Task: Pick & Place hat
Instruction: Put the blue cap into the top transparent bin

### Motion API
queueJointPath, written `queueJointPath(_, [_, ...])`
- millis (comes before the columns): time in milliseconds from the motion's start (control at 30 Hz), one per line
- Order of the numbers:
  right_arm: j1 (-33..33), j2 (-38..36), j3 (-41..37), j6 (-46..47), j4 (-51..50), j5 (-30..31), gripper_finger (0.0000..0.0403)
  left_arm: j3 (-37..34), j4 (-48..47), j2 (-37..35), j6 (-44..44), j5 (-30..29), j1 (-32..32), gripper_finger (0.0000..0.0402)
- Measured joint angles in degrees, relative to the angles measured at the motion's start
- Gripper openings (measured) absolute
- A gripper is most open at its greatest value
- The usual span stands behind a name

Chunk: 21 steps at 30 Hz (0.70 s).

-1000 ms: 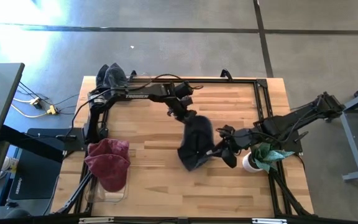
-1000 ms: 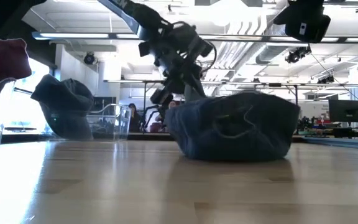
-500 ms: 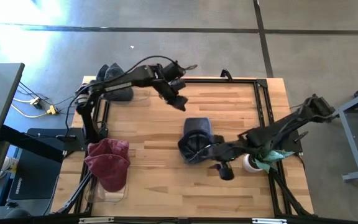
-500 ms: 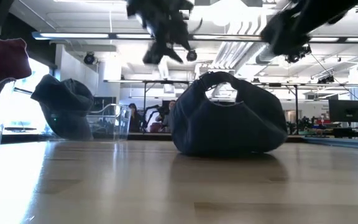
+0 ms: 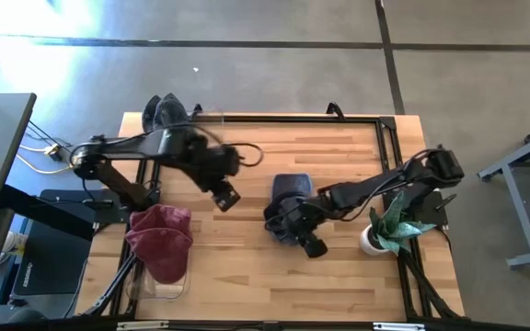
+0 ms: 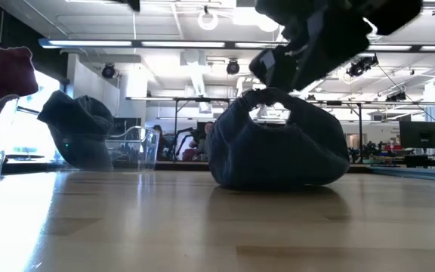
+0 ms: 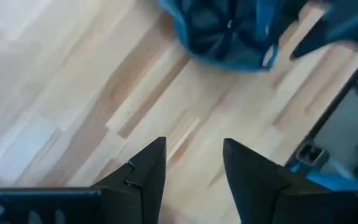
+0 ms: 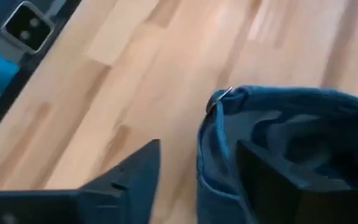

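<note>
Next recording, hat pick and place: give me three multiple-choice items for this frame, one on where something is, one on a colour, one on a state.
1. Where is the dark blue hat?
A. on the wooden tabletop near its middle
B. inside the clear container at the table's front left
C. on the floor beside the table

2. What colour is the cloth lying over the clear container?
A. yellow
B. maroon
C. white

3. How does the left hand stand?
A. shut on the hat
B. shut on the cloth
C. open and empty, above bare wood

Answers: 1 A, the high view shows the hat on the planks with the right hand at its edge. 2 B, the heap is dark red in the high view. 3 C, the left wrist view shows a gap between its fingers with only tabletop beyond.
</note>
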Motion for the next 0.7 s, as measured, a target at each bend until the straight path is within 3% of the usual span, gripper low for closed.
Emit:
queueJointPath(233, [-1.2,-0.1,1.9,8.4,-1.6,-2.8,0.0020,-0.4,-0.9,-4.1,-9.7,-9.3,-6.1,0.0153])
queueJointPath(367, [-5.8,-0.5,1.9,18.7,-7.3,2.3,0.0025,-0.3,0.6,-4.7,-11.9,-10.7,-8.0,0.0153])
queueJointPath(467, [-10.4,-0.4,1.8,27.6,-14.8,11.5,0.0008,-0.3,3.3,-4.5,-11.9,-10.7,-9.6,0.0154])
queueJointPath(600, [-15.8,-0.4,1.8,31.1,-16.3,19.9,0.0012,-0.4,8.6,-2.7,-10.8,-11.3,-10.3,0.0154])
queueJointPath(700, [-19.4,0.2,1.8,31.7,-16.2,20.6,0.0010,-0.3,11.7,-1.2,-9.3,-10.9,-10.9,0.0154])
